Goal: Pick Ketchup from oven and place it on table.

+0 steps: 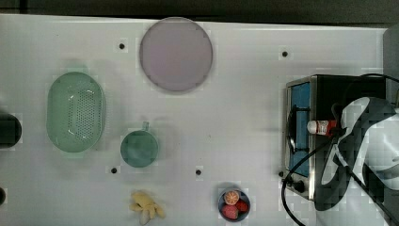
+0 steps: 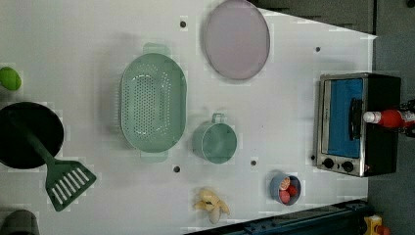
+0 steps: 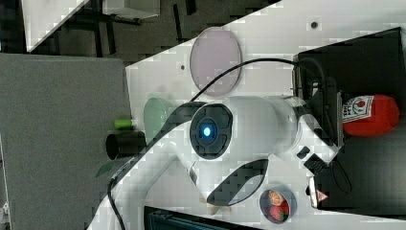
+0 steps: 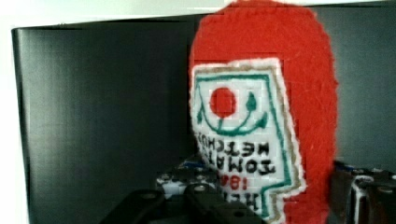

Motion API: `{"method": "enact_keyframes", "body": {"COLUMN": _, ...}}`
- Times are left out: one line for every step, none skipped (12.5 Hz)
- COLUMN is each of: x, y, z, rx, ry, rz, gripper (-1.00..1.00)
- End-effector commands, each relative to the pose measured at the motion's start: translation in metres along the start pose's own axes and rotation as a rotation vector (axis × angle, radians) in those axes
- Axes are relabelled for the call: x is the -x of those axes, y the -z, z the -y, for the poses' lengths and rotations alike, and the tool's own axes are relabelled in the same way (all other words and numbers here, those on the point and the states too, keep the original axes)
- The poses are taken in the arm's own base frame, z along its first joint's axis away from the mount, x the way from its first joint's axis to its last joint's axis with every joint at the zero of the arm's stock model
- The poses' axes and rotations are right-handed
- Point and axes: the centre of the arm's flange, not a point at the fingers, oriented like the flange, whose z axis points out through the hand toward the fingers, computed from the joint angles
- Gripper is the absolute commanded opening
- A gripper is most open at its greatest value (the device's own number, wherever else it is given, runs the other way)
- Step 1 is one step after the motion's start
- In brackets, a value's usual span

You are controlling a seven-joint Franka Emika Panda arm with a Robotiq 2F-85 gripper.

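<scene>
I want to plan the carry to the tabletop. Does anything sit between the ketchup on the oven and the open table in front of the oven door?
Nothing visible does. The ketchup bottle lies on the oven top, cap over the front edge, with the gripper at it. In the top view, the table left of the oven is bare; the fruit bowl sits off to the side.

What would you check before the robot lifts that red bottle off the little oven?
1. Ketchup sits between the gripper fingers: ok.
2. Grip firm enough to lift: cannot tell.
3. Bottle lies on the oven top, white cap over the front edge: ok.
4. Bare table in front of the oven for set-down: ok.
5. Black cable hanging by the oven front, clear of the path: cannot tell.
</scene>
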Motion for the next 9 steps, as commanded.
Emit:
{"method": "enact_keyframes", "body": {"x": 0.009, "y": 0.1, "z": 0.016, "rx": -0.101, "ry": 0.036, "rz": 0.02, "gripper": 0.27}}
{"method": "enact_keyframes", "body": {"x": 0.015, "y": 0.12, "z": 0.018, "rx": -0.079, "ry": 0.066, "rz": 0.017, "gripper": 0.27}}
{"method": "enact_keyframes", "body": {"x": 0.023, "y": 0.141, "z": 0.021, "rx": -0.056, "ry": 0.1, "rz": 0.005, "gripper": 0.27}}
{"method": "enact_keyframes", "body": {"x": 0.031, "y": 0.163, "z": 0.024, "rx": -0.05, "ry": 0.129, "rz": -0.015, "gripper": 0.27}}
{"method": "enact_keyframes", "body": {"x": 0.04, "y": 0.185, "z": 0.029, "rx": -0.057, "ry": 0.157, "rz": -0.036, "gripper": 0.27}}
{"method": "enact_keyframes", "body": {"x": 0.053, "y": 0.204, "z": 0.034, "rx": -0.074, "ry": 0.185, "rz": -0.047, "gripper": 0.27}}
{"method": "enact_keyframes", "body": {"x": 0.072, "y": 0.219, "z": 0.04, "rx": -0.088, "ry": 0.218, "rz": -0.041, "gripper": 0.27}}
{"method": "enact_keyframes", "body": {"x": 0.096, "y": 0.23, "z": 0.044, "rx": -0.089, "ry": 0.264, "rz": -0.019, "gripper": 0.27}}
{"method": "enact_keyframes", "body": {"x": 0.121, "y": 0.237, "z": 0.045, "rx": -0.074, "ry": 0.31, "rz": 0.012, "gripper": 0.27}}
